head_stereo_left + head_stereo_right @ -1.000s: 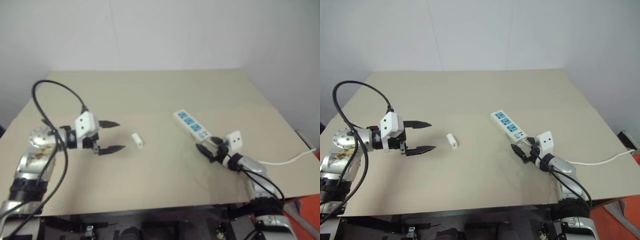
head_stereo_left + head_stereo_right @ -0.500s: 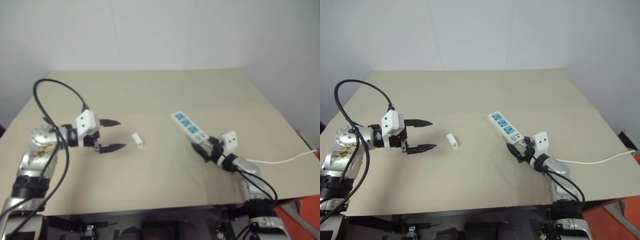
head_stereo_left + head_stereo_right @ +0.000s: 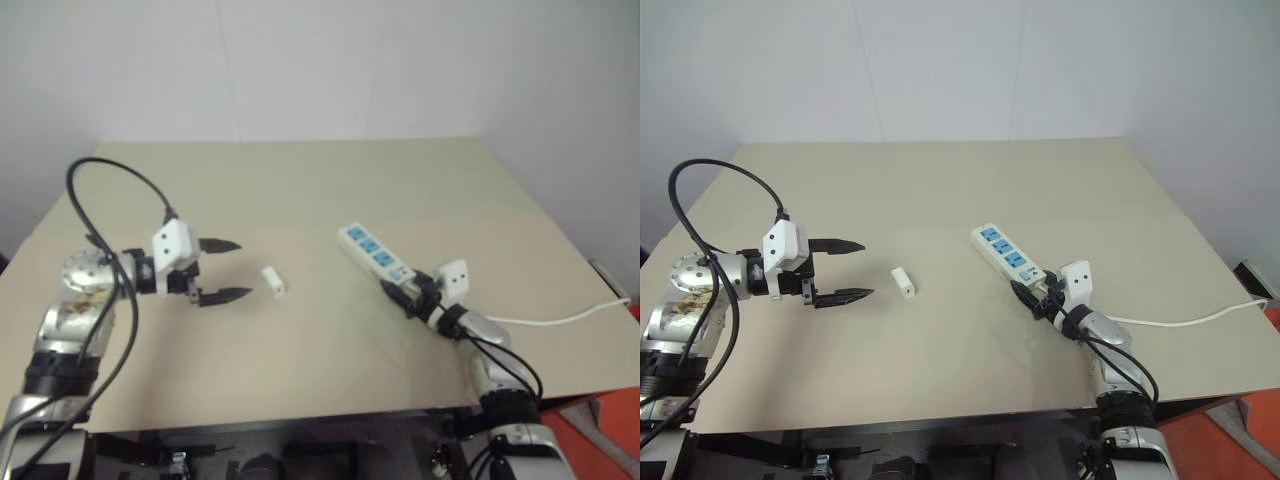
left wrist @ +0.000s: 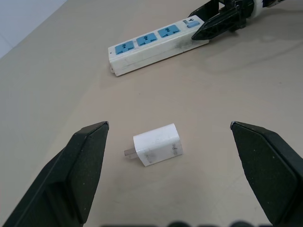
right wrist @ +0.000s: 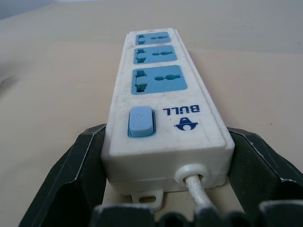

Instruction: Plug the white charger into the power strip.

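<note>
White charger (image 4: 155,151) — between left hand (image 4: 173,177) fingers

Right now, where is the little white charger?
The white charger lies flat on the table, left of centre in the head views, just ahead of the open left gripper and apart from the power strip.

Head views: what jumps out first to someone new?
The power strip with blue sockets, right of the table's centre, its cord end between the right gripper's fingers. Then the white charger lying alone mid-table, just ahead of the open left gripper.
</note>
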You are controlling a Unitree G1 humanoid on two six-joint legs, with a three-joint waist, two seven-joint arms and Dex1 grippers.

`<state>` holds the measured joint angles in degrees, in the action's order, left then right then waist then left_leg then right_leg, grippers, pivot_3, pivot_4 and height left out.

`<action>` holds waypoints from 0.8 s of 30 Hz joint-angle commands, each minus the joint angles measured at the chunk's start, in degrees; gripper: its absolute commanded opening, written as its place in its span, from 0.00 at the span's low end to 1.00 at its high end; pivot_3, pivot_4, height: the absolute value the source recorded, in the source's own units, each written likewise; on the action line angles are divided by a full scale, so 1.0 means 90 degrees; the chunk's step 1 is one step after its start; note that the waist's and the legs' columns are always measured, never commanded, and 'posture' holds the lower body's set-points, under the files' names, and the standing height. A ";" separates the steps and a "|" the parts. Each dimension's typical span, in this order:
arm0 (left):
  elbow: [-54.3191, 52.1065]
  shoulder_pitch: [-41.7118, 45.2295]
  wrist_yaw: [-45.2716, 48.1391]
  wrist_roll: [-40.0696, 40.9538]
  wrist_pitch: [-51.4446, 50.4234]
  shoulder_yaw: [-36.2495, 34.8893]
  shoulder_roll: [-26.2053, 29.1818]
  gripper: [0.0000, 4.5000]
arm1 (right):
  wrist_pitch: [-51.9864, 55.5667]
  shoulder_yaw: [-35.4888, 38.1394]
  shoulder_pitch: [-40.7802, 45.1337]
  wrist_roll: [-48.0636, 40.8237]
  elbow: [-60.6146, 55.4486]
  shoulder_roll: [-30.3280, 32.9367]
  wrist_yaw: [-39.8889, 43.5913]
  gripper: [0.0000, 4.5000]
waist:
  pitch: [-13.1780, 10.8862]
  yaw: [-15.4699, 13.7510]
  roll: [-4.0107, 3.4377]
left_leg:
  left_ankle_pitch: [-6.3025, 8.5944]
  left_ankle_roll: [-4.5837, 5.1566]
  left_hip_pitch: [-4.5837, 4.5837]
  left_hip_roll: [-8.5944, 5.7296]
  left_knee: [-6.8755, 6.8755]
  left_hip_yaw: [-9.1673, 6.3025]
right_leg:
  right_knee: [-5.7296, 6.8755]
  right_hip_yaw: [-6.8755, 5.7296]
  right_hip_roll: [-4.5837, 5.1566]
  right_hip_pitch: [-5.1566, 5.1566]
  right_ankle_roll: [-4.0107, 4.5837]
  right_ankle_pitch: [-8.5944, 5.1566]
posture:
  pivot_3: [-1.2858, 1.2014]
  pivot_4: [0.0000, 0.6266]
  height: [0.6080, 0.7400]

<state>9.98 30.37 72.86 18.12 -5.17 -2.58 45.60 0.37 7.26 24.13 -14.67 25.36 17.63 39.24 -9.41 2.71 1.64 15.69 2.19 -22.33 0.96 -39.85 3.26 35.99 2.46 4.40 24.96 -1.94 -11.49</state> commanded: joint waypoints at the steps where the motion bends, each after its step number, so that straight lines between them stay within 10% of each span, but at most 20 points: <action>1: 0.0003 0.0481 0.0298 -0.0053 0.0226 0.0121 0.0103 1.00 | -0.0103 -0.0148 0.0021 0.0043 0.0031 0.0019 0.0187 0.76 | 0.0001 -0.0007 0.0001 | 0.0000 0.0000 0.0000 -0.0001 -0.0001 0.0000 | 0.0000 -0.0001 0.0000 -0.0002 0.0000 0.0000 | 0.52 0.24 1.00; 10: 0.1096 0.2930 0.2168 -0.1268 0.1514 0.2171 0.0632 1.00 | -0.0122 -0.0383 0.0060 0.0308 0.0229 0.0282 0.0399 0.76 | 0.0000 -0.0013 0.0003 | 0.0000 0.0000 0.0001 -0.0006 0.0000 0.0023 | -0.0007 0.0000 -0.0007 -0.0005 0.0000 -0.0001 | 0.52 0.24 1.00; 24: 0.4560 0.6550 0.2182 -0.1813 0.4568 0.7024 -0.0959 1.00 | 0.0090 -0.0483 0.0096 0.0371 0.0374 0.0340 0.0387 0.76 | -0.0002 0.0000 0.0009 | 0.0005 0.0009 0.0030 -0.0008 -0.0005 0.0018 | -0.0019 0.0010 -0.0012 -0.0048 -0.0009 -0.0008 | 0.52 0.24 1.00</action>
<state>48.80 86.41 92.32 1.91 33.61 59.07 37.57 -0.76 4.11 25.86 -12.32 27.66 20.60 42.60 -9.43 2.71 1.72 15.73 2.28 -22.06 0.88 -39.90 3.42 35.81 2.55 4.29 24.52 -2.03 -11.56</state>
